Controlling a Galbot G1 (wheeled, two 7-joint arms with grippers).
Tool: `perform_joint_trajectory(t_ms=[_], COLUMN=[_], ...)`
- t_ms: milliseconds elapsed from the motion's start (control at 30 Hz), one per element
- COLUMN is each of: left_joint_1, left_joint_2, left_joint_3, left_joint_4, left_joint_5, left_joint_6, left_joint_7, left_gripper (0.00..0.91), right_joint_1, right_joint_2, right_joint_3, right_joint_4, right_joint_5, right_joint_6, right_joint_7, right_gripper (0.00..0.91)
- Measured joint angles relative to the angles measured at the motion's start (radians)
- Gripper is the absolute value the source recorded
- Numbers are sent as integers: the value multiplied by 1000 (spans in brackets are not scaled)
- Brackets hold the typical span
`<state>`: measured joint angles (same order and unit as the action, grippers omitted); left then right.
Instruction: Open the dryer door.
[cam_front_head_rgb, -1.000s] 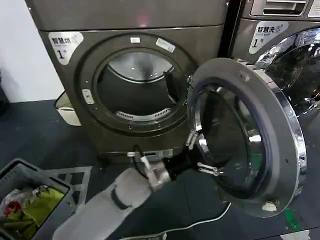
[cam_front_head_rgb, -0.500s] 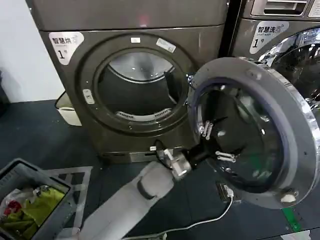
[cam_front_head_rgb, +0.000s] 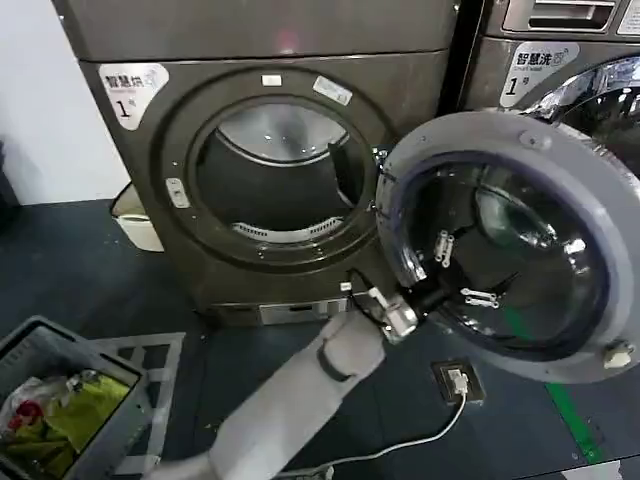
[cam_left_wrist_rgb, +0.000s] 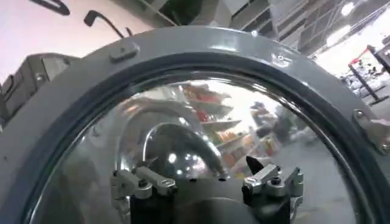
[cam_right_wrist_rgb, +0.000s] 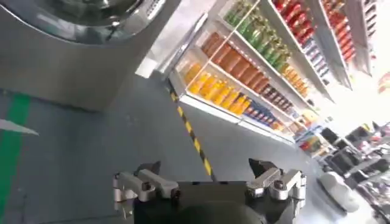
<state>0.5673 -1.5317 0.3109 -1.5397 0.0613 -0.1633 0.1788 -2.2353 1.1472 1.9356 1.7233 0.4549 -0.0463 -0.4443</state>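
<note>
1. Currently, the dryer door (cam_front_head_rgb: 515, 240) stands swung wide on the right of the drum opening (cam_front_head_rgb: 272, 175).
2. Left gripper (cam_front_head_rgb: 462, 272) sits against the door glass (cam_left_wrist_rgb: 201, 146), fingers spread wide.
3. Right gripper (cam_right_wrist_rgb: 207, 182): fingers apart, holding nothing.

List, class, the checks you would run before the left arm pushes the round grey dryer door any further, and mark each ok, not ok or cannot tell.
1. Round grey dryer door swung clear of the drum opening: ok.
2. Left gripper open against the door's glass: ok.
3. Right gripper open, holding nothing: ok.
4. White cable on the dark floor below the arm, snag risk: cannot tell.
5. Door fully open at its hinge limit: cannot tell.
</note>
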Motion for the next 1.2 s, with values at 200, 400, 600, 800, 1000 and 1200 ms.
perform_joint_trajectory(t_ms=[200, 400, 600, 800, 1000, 1200], left_joint_1=[-24, -42, -57, -57, -55, -56], left_joint_2=[-63, -77, -77, -77, -78, -77], left_joint_3=[0, -12, -27, -40, -44, -45], left_joint_4=[94, 168, 211, 223, 215, 204], left_joint_5=[32, 38, 45, 39, 13, 4], left_joint_6=[5, 49, 102, 160, 184, 164], left_joint_7=[-35, -89, -118, -168, -185, -163], left_gripper=[907, 907, 907, 907, 907, 907], right_joint_1=[-1, 0, -2, -1, 4, 14], right_joint_2=[28, 47, 62, 64, 61, 51], right_joint_3=[16, 21, 22, 23, 22, 11], right_joint_4=[25, 57, 91, 107, 106, 96], right_joint_5=[5, 12, 18, 17, 12, 12], right_joint_6=[-6, -19, -35, -54, -70, -72], right_joint_7=[18, 29, 45, 69, 77, 61], right_gripper=[907, 907, 907, 907, 907, 907])
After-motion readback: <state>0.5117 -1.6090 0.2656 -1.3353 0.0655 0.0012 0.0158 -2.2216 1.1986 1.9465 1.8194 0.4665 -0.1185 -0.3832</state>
